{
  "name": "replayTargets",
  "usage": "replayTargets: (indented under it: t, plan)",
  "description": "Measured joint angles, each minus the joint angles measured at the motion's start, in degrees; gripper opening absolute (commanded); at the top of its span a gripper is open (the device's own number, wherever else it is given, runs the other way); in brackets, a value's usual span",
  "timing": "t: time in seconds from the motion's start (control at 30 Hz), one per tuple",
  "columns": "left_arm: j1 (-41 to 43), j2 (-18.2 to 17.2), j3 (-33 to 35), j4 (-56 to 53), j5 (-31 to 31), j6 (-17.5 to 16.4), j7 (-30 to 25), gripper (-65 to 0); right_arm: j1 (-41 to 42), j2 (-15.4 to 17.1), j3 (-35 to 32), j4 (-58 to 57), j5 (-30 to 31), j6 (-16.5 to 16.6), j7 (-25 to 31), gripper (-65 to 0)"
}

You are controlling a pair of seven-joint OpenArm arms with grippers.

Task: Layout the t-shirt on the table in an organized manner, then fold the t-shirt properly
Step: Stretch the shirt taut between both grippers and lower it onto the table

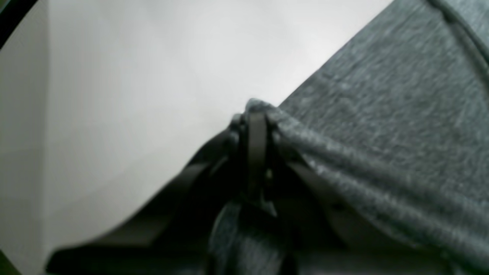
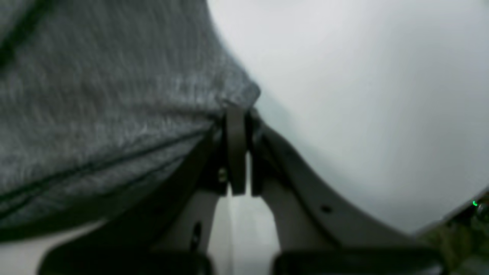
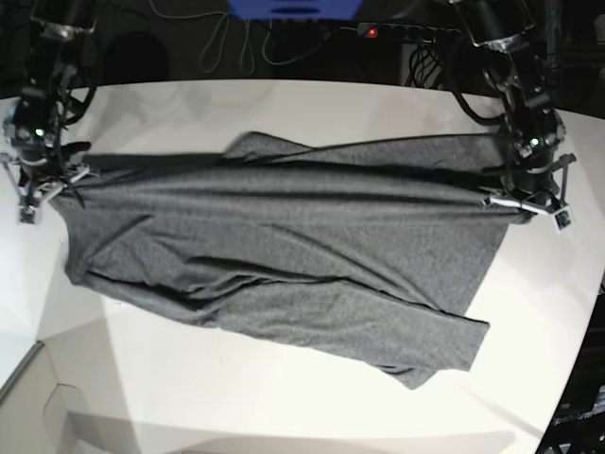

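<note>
Two claws pinch the soft heather-grey knit t-shirt (image 3: 284, 236).

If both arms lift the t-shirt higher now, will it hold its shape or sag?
Probably sag: the t-shirt already droops and creases between the left gripper and the right gripper. The loose sleeve would likely drag along the table.
</note>
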Motion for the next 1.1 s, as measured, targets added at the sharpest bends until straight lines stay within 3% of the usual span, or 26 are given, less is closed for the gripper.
replayTargets:
  t: [0.17,0.6,0.77,0.97,1.1]
  plan:
    - [0.0,0.2,-3.4,0.0,0.1,-0.4,0.0,-64.8,-0.8,-1.8,0.8,3.7,0.5,0.1,-0.2,-65.0]
    - [0.2,0.2,-3.3,-0.1,0.0,-0.3,0.0,-64.6,-0.4,-1.4,0.8,-2.0,0.2,0.2,-0.1,-65.0]
    - [1.1,0.2,-3.5,0.1,0.0,-0.3,5.9,-64.5,-1.0,-1.4,0.8,-1.7,0.2,0.2,-0.6,-65.0]
    - [1.6,0.2,-3.6,4.9,0.0,-0.3,9.3,-61.9,-1.3,-1.4,1.0,0.3,0.0,0.2,-3.0,-51.2]
    - [3.0,0.9,-3.6,9.0,0.2,-0.2,10.5,-46.7,-3.5,-1.4,1.0,5.4,-0.4,0.3,-2.6,-43.5]
